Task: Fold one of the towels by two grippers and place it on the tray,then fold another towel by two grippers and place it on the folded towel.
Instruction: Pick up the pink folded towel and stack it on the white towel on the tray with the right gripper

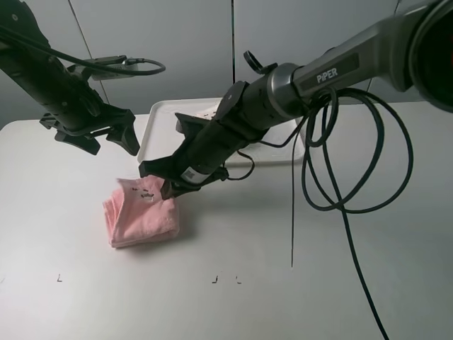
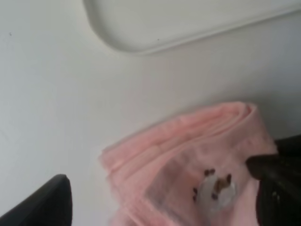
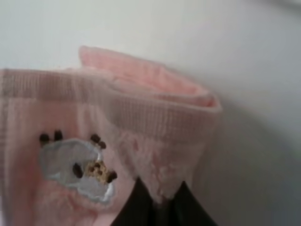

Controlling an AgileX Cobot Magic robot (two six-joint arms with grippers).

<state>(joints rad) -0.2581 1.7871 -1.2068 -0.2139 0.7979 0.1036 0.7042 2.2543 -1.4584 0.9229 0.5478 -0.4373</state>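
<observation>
The pale pink towel (image 1: pixel 141 212) lies folded on the table, with a small embroidered patch (image 3: pixel 80 165) on its top layer. My right gripper (image 1: pixel 166 188) reaches across from the right and is shut on the towel's far right corner. My left gripper (image 1: pixel 113 147) hangs open above the table, beyond and to the left of the towel, touching nothing. One of its fingers (image 2: pixel 44 202) shows in the left wrist view, beside the pink towel (image 2: pixel 188 155). The white tray (image 1: pixel 159 117) lies behind the towel. I cannot make out the cream towel; the right arm covers much of the tray.
Black cables (image 1: pixel 340 163) loop down from the right arm over the table's right half. The tray's rounded corner (image 2: pixel 141 44) lies a short way beyond the towel. Small black marks (image 1: pixel 216 278) sit near the table's front edge.
</observation>
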